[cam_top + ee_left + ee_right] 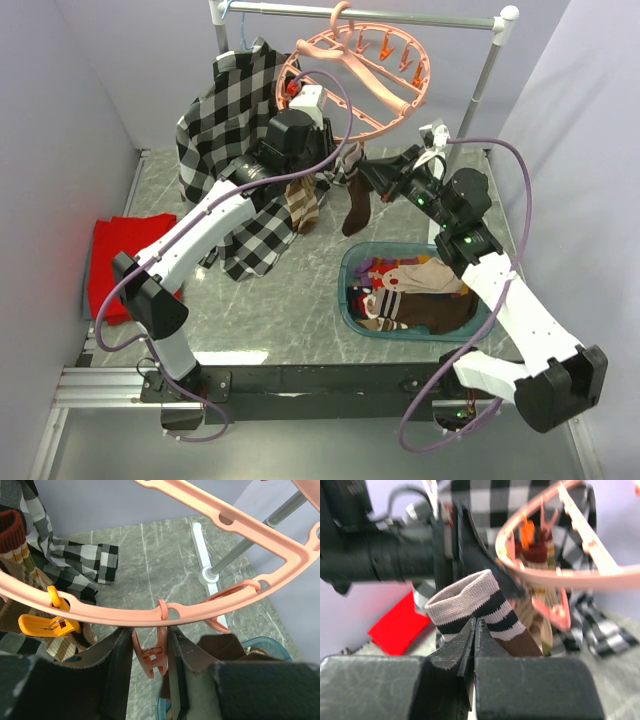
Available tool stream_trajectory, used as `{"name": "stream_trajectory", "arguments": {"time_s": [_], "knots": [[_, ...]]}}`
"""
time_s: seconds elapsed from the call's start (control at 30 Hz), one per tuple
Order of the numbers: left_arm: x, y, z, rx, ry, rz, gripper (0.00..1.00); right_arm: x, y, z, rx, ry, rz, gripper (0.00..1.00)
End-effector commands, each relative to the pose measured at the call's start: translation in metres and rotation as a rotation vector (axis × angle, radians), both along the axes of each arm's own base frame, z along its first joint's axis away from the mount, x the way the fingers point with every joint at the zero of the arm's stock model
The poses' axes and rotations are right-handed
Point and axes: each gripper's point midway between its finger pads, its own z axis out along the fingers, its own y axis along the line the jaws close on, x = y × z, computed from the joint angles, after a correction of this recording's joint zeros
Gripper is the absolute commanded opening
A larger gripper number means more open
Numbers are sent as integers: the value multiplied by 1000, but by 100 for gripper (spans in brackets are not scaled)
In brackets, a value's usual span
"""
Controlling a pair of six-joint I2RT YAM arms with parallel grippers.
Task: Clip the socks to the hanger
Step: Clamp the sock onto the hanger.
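Note:
The salmon-pink hanger (pixel 362 72) hangs from the rail at the back. My left gripper (pixel 336 160) is under its ring; in the left wrist view my left gripper (pixel 150 636) has its fingers against both sides of a dangling pink clip (pixel 152 655) on the ring (pixel 165 611). My right gripper (pixel 474 622) is shut on the cuff of a brown sock (pixel 480 602) with a tan top and dark stripes. That sock (pixel 357 208) hangs from my right gripper (pixel 364 170) beside the left one. A striped sock (pixel 303 205) hangs from the hanger by an orange clip (pixel 47 625).
A teal basket (pixel 349 272) with several socks stands at front right. A plaid shirt (pixel 235 130) hangs at back left. A red cloth (pixel 115 265) lies at the left. The grey rail (pixel 400 14) has a white foot (pixel 205 570).

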Motion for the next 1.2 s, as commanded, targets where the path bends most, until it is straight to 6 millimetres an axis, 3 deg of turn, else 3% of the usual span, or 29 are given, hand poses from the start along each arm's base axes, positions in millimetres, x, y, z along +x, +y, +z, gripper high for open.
{"name": "stream_trajectory", "arguments": {"time_s": [0.0,0.2,0.43,0.63,0.9,1.17], "knots": [[-4,4,34,-70,-66,0,1,-6,8,60,120,-185,65,0],[-3,7,34,-71,-71,12,1,1,20,24,141,-138,128,0],[-4,6,30,-80,-73,10,1,16,24,-45,108,5,112,0],[-4,9,32,-109,-105,23,1,23,30,-81,86,92,125,0],[-7,7,27,-106,-110,5,1,34,31,-102,83,152,125,0],[-9,7,18,-85,-115,-17,1,37,28,-93,93,140,137,0]]}}
